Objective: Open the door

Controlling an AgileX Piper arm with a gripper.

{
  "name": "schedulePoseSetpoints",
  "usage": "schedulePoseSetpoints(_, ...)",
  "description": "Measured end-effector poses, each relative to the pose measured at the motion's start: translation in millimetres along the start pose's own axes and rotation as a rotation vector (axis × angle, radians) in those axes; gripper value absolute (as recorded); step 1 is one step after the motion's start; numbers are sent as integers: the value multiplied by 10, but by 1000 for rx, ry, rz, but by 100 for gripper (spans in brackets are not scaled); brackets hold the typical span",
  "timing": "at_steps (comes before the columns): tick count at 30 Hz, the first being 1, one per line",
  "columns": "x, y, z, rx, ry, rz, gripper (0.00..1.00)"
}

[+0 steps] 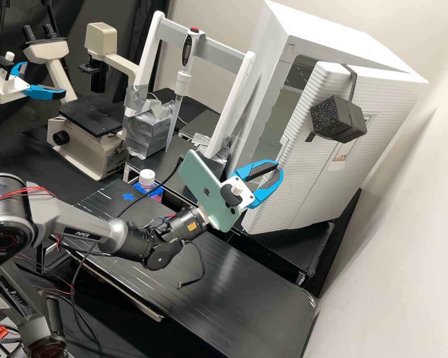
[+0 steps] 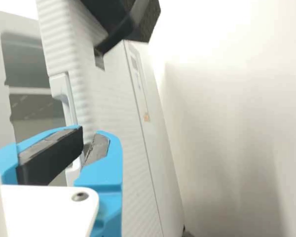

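1. The white cabinet door (image 1: 308, 171) with horizontal ribs is in the right half of the high view. It stands ajar: its left edge is clear of the white box-shaped cabinet (image 1: 333, 42), and part of the interior is visible between them.
2. The claw (image 1: 279, 167), white with blue fittings, is right of centre in the high view, at the door's left edge. It is not released, but whether it is clenched or grasping the door cannot be determined.
3. In the wrist view, the claw (image 2: 84, 139) overlaps the pale moulded handle (image 2: 64, 91) on the door's edge.
4. A black foam block (image 1: 336, 119) with a dark strap sits against the upper part of the door.
5. A mint-green smartphone (image 1: 206, 191) is mounted on the arm just behind the claw, near the centre of the high view.
6. A cream microscope (image 1: 82, 149) with a black stage is at upper left.
7. A white-capped bottle (image 1: 146, 178) stands left of centre, behind the black tabletop (image 1: 264, 293), which spans the lower centre.
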Motion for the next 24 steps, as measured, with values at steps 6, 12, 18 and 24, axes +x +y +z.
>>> schedulePoseSetpoints(6,-218,125,70,-3,-28,33,100)
schedulePoseSetpoints(12,-588,241,-135,-30,107,118,100)
schedulePoseSetpoints(18,-966,42,-558,-26,313,54,100)
schedulePoseSetpoints(24,-1229,-280,-841,60,510,-116,100)
